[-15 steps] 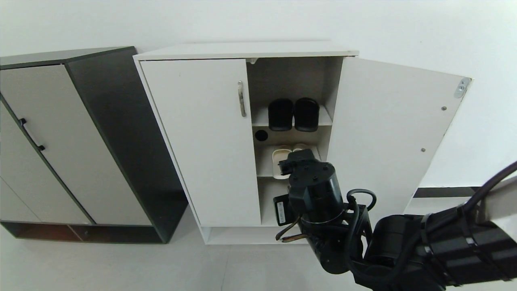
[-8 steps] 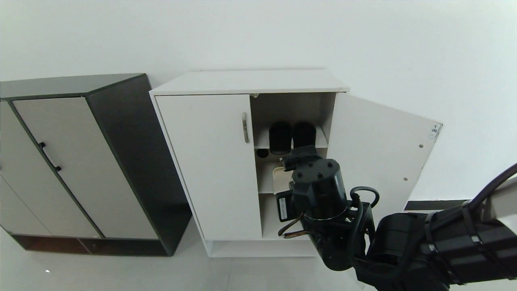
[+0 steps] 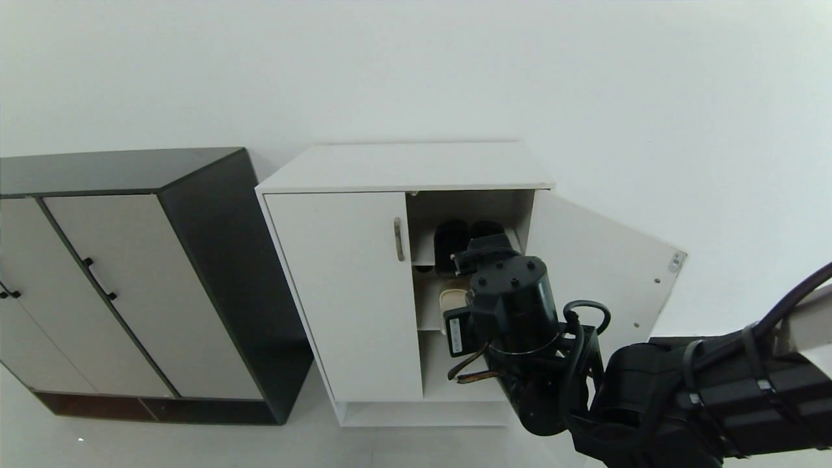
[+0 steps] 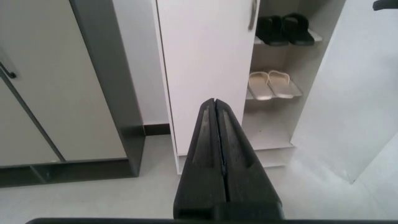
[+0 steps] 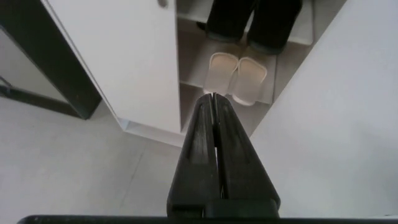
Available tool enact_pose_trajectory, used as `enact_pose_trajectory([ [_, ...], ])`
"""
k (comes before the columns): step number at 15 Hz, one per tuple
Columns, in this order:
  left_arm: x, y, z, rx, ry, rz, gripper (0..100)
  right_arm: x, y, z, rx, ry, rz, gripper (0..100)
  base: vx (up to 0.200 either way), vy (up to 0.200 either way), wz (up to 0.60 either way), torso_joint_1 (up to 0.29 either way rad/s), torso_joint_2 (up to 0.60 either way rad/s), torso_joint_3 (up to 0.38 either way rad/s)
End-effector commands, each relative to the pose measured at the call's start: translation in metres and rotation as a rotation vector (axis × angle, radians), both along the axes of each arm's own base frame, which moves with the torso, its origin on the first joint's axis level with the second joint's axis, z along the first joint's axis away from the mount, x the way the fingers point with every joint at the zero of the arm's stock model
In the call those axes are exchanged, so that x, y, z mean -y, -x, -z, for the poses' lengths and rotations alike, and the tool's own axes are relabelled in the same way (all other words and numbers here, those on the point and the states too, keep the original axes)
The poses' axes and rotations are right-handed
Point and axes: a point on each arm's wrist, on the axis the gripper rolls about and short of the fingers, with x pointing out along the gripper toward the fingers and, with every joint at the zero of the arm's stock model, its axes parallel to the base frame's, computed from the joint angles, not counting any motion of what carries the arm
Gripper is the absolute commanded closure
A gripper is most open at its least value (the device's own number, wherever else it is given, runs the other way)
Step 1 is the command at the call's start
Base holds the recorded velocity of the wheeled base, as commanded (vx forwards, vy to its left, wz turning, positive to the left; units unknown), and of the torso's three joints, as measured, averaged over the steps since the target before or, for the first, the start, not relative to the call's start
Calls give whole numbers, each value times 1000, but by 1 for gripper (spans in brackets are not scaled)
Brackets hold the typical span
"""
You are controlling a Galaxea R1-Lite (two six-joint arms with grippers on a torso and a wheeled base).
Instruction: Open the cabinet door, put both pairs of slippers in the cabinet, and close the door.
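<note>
Already, your head view shows the white two-door cabinet (image 3: 351, 286) with its right door (image 3: 598, 273) open, black slippers (image 3: 452, 240) on the upper shelf and cream slippers (image 3: 450, 302) beneath. Left wrist view: your left gripper (image 4: 214, 106), pinched empty, hangs well back. Right wrist view: your right gripper (image 5: 213, 98), likewise pinched, faces the cream pair.

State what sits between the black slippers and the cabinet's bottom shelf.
The cream slippers, on a shelf of their own; the left wrist view shows this.
</note>
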Motion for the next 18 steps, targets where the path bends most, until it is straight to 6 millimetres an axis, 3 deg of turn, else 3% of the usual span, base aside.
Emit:
enact_pose_trajectory([
  [1, 0, 0, 0, 1, 0, 0, 100, 0, 0, -1, 1, -1, 0, 100, 0, 0, 0, 193, -496, -320],
  [14, 0, 0, 0, 1, 0, 0, 100, 1, 3, 5, 8, 29, -17, 100, 0, 0, 0, 231, -550, -320],
  [18, 0, 0, 0, 1, 0, 0, 100, 3, 4, 8, 13, 32, -42, 100, 0, 0, 0, 75, -163, -92],
])
